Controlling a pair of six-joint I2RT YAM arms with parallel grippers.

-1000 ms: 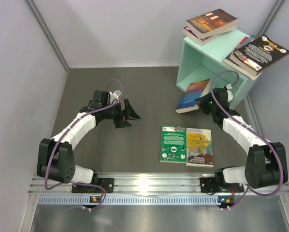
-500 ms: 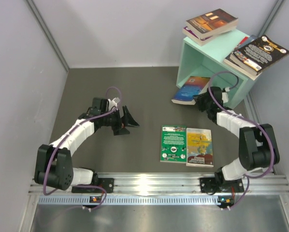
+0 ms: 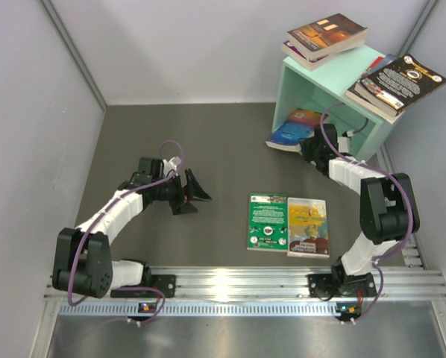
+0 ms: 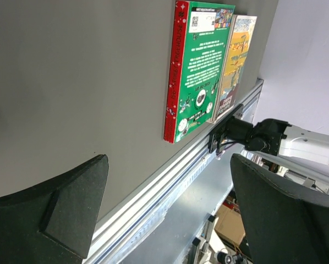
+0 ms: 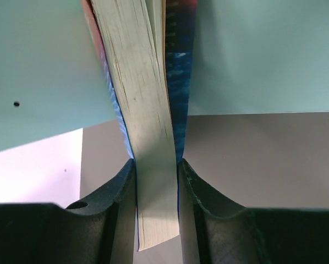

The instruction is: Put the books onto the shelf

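Observation:
My right gripper (image 3: 306, 147) is shut on a blue-orange book (image 3: 292, 128) whose far end reaches into the open face of the mint-green shelf (image 3: 321, 83). In the right wrist view the book's page edge (image 5: 145, 126) stands pinched between both fingers, with the shelf wall (image 5: 258, 55) just beyond. A green book (image 3: 267, 221) and a yellow book (image 3: 308, 227) lie side by side on the table. My left gripper (image 3: 198, 192) hovers open left of them, holding nothing. The left wrist view shows the green book (image 4: 200, 66) and the yellow book (image 4: 237, 55) ahead.
A brown book (image 3: 329, 33) on a purple one (image 3: 301, 54) lies on the shelf's top. A black book (image 3: 403, 77) tops a pile overhanging the shelf's right edge. An aluminium rail (image 3: 230, 283) runs along the near edge. Grey walls close in left, back and right.
My right arm has carried the blue-orange book down and away from me, into the shelf's opening. My left arm has drifted slightly towards me, still open.

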